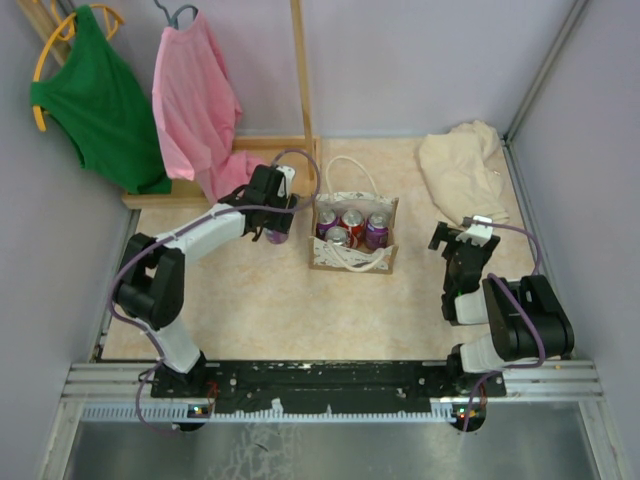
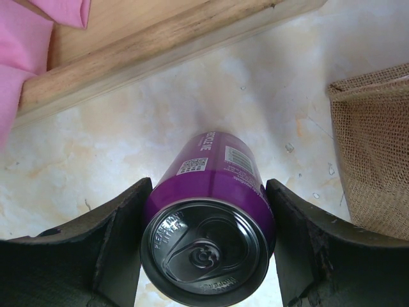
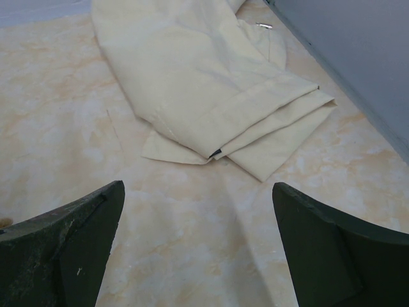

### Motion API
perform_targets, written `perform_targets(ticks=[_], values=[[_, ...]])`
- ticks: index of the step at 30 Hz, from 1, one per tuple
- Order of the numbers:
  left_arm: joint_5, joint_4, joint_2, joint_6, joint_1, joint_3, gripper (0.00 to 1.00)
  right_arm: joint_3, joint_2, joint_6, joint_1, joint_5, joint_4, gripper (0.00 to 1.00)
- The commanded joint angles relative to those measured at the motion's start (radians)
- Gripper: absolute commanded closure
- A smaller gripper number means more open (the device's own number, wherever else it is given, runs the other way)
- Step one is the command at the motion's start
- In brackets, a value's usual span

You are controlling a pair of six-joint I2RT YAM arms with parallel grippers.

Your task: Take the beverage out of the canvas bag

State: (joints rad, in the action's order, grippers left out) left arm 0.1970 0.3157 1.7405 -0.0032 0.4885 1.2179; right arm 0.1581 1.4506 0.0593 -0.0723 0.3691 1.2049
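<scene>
Beverage can: glossy purple, silver pull-tab lid, clasped by left tool.

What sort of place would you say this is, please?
Probably a robot test cell in a lab: arms bolted to a metal rail, plain walls boxing in the table, and staged props such as hung shirts and a bag of cans.

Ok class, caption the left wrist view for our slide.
Left gripper grips a purple can beside the canvas bag.
</scene>
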Motion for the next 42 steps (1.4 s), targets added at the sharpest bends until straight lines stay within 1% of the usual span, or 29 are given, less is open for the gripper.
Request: perform_targets(ticks=[1,5,6,7,8,10,12,17,20,21,22,23,32,37,40,42], values=[[0.018,-0.090,-0.030,-0.008,-0.005,0.026,0.90,0.014,0.003,-0.011,-0.009,0.017,0.044,0.01],[0.019,-0.064,-0.005,-0.008,-0.005,0.043,0.85,0.014,0.002,-0.012,-0.009,0.017,0.044,0.01],[0.017,-0.063,-0.001,-0.008,-0.005,0.044,0.78,0.014,0.002,-0.011,-0.009,0.017,0.043,0.01],[0.019,-0.058,0.004,-0.008,-0.005,0.048,0.67,0.014,0.002,-0.011,-0.009,0.017,0.044,0.01],[0.017,-0.051,0.010,-0.008,-0.005,0.055,0.64,0.014,0.003,-0.010,-0.009,0.017,0.043,0.01],[0.016,-0.029,0.026,-0.009,-0.005,0.069,0.62,0.014,0.002,-0.010,-0.009,0.017,0.043,0.01],[0.013,-0.015,0.036,-0.009,-0.005,0.079,0.56,0.013,0.003,-0.011,-0.009,0.017,0.044,0.01],[0.007,-0.010,0.046,-0.012,-0.006,0.088,0.29,0.014,0.002,-0.011,-0.009,0.017,0.043,0.01],[0.011,-0.003,0.053,-0.014,-0.005,0.094,0.21,0.014,0.002,-0.010,-0.009,0.017,0.044,0.01],[0.012,0.004,0.057,-0.014,-0.005,0.099,0.17,0.014,0.002,-0.011,-0.009,0.017,0.043,0.01],[0.013,0.010,0.060,-0.015,-0.006,0.103,0.11,0.014,0.002,-0.011,-0.009,0.017,0.044,0.01],[0.014,0.017,0.062,-0.016,-0.005,0.106,0.01,0.014,0.002,-0.012,-0.009,0.017,0.043,0.01],[0.046,0.056,0.037,-0.025,-0.005,0.129,0.00,0.014,0.002,-0.012,-0.009,0.017,0.044,0.01],[0.048,0.102,-0.045,-0.007,-0.003,0.196,0.00,0.014,0.002,-0.011,-0.009,0.017,0.043,0.01],[-0.012,0.098,-0.116,0.034,-0.001,0.230,0.01,0.014,0.002,-0.011,-0.008,0.017,0.043,0.01],[-0.082,0.079,-0.165,0.051,0.004,0.232,0.01,0.014,0.002,-0.010,-0.009,0.017,0.042,0.01]])
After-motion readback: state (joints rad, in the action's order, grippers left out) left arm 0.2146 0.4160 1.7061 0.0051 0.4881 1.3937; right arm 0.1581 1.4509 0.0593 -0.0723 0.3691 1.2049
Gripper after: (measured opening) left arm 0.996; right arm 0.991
